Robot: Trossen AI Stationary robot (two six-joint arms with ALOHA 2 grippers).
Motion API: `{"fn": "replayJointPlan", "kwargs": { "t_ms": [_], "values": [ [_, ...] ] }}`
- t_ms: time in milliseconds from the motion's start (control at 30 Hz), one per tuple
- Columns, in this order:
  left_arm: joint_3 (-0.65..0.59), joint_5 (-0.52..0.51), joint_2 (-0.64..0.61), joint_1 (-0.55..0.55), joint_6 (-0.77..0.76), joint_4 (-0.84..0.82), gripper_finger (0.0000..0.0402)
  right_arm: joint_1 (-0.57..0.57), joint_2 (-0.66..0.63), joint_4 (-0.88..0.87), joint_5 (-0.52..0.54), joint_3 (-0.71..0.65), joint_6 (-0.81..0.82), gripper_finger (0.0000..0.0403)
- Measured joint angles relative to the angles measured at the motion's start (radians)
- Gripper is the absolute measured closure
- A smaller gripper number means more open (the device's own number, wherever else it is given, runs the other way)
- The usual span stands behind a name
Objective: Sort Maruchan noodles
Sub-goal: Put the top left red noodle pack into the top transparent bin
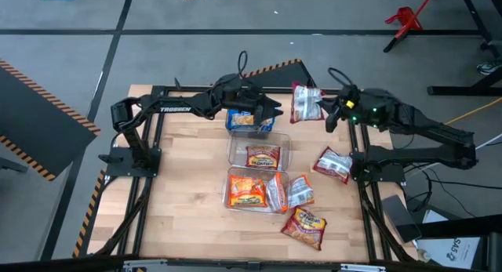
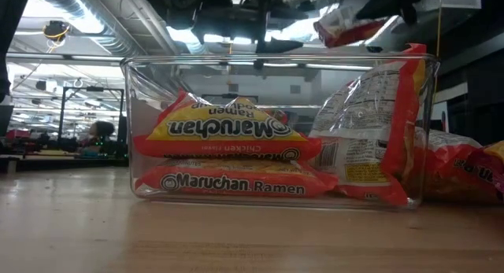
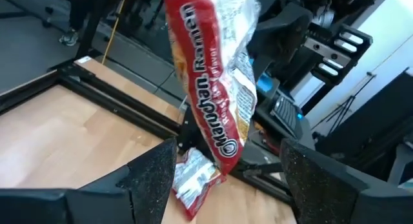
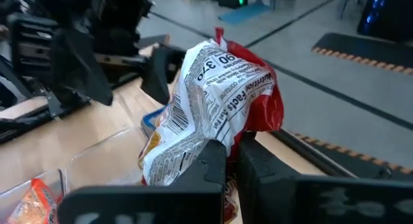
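Three clear bins sit in a column down the middle of the table (image 1: 180, 154). The far bin (image 1: 251, 121), at twelve o'clock, holds a blue packet (image 1: 245, 119). The middle bin (image 1: 257, 154) has one dark red packet (image 1: 263, 156). The near bin (image 1: 255, 191), toward six o'clock, holds stacked orange packets (image 1: 247, 190), plus an orange-and-silver one (image 1: 276, 190) propped on edge at its three o'clock side; the low view shows two orange ones lying flat with that one leaning beside them.

The right gripper (image 1: 329, 109) hangs at about one o'clock above the far edge, jaws pressed together on a corner of a red packet (image 1: 306, 103), which dangles in the air. The left gripper (image 1: 273, 114) hovers over the far bin, jaws spread and holding nothing, pointed toward that dangling packet.

Loose on the wood: a red-and-silver packet (image 1: 333, 164) at three o'clock, an orange-and-silver one just beside the near bin, and an orange-red one (image 1: 304, 226) at five o'clock.

By my reckoning the job is perhaps half done. The blues and oranges have started to gather, but three packets lie unsorted and one is in the air.
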Motion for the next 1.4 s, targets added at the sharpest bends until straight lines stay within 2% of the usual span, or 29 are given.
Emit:
{"fn": "replayJointPlan", "kwargs": {
  "t_ms": [233,467,833,967,1200,1400],
  "values": [
    [-0.001,-0.014,0.024,-0.001,-0.040,0.079,0.0132,0.000,0.007,0.108,-0.086,0.002,-0.011,0.0403],
    [0.000,0.028,0.082,-0.009,-0.089,0.280,0.0132,0.000,0.047,0.126,-0.112,0.002,-0.011,0.0403],
    [0.000,0.001,0.085,-0.035,-0.052,0.291,0.0139,0.000,0.105,0.197,-0.146,0.002,-0.040,0.0403],
    [0.000,-0.005,0.085,-0.039,-0.060,0.291,0.0168,0.000,0.125,0.213,-0.167,0.002,-0.040,0.0403],
    [0.000,-0.027,0.085,-0.048,-0.059,0.289,0.0247,0.000,0.134,0.220,-0.175,0.002,-0.040,0.0402],
    [0.000,-0.028,0.085,-0.047,-0.060,0.284,0.0297,0.000,0.134,0.220,-0.181,0.002,-0.058,0.0379]
  ]
}}
